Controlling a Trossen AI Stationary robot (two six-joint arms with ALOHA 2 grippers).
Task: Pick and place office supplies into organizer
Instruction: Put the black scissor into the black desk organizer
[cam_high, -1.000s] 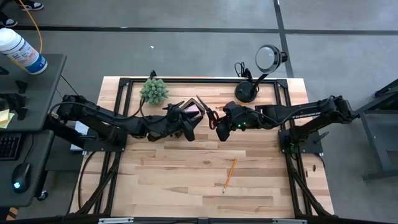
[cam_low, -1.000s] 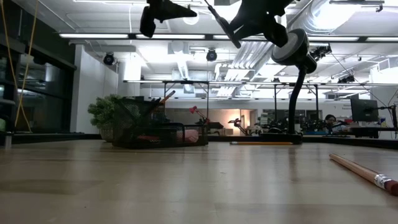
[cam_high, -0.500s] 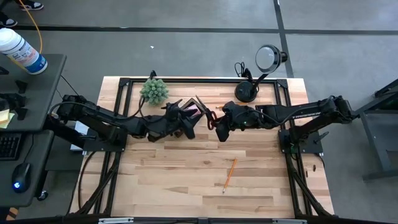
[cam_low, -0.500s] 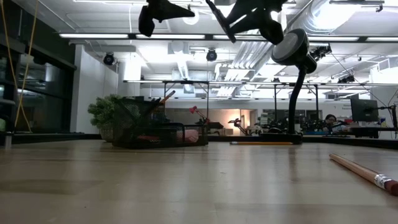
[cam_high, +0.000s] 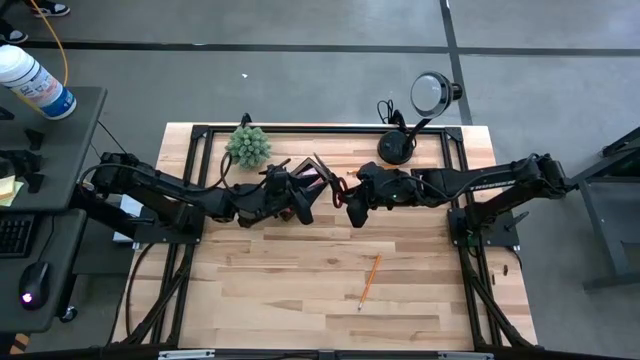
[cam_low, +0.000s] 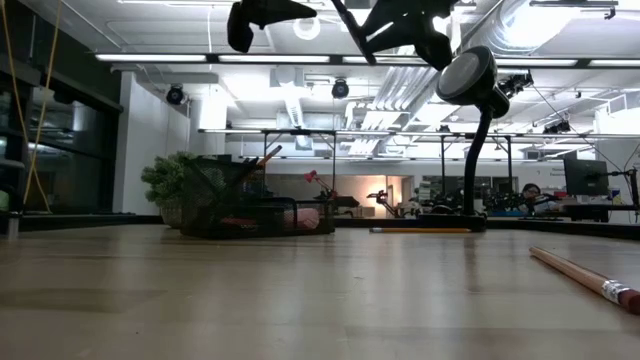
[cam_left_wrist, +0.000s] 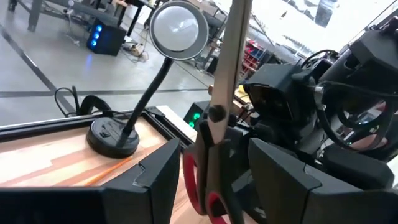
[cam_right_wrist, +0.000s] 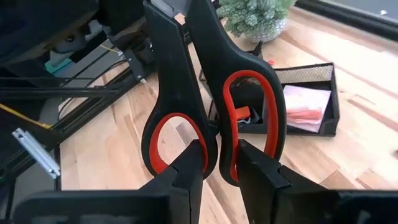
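The red-and-black scissors hang in the air between my two arms, above the table's far middle. My right gripper is shut on their handles. My left gripper is open; its fingers stand on either side of the scissors near the pivot, and the blades rise past them. I cannot tell whether they touch. Below stands the black organizer, with a pink sticky-note pad inside. One pencil lies on the near part of the table. My right gripper pinches the scissors' handles between its two fingers, where the two red-lined loops lie side by side. One fingertip sits on the lower end of each loop. The scissors are lifted clear of the table, blades pointing away toward the left arm.
A green spiky plant stands at the far left beside the organizer. A black lamp with its base at the far right carries a round head. A second pencil lies by the lamp base. The near half of the table is bare wood.
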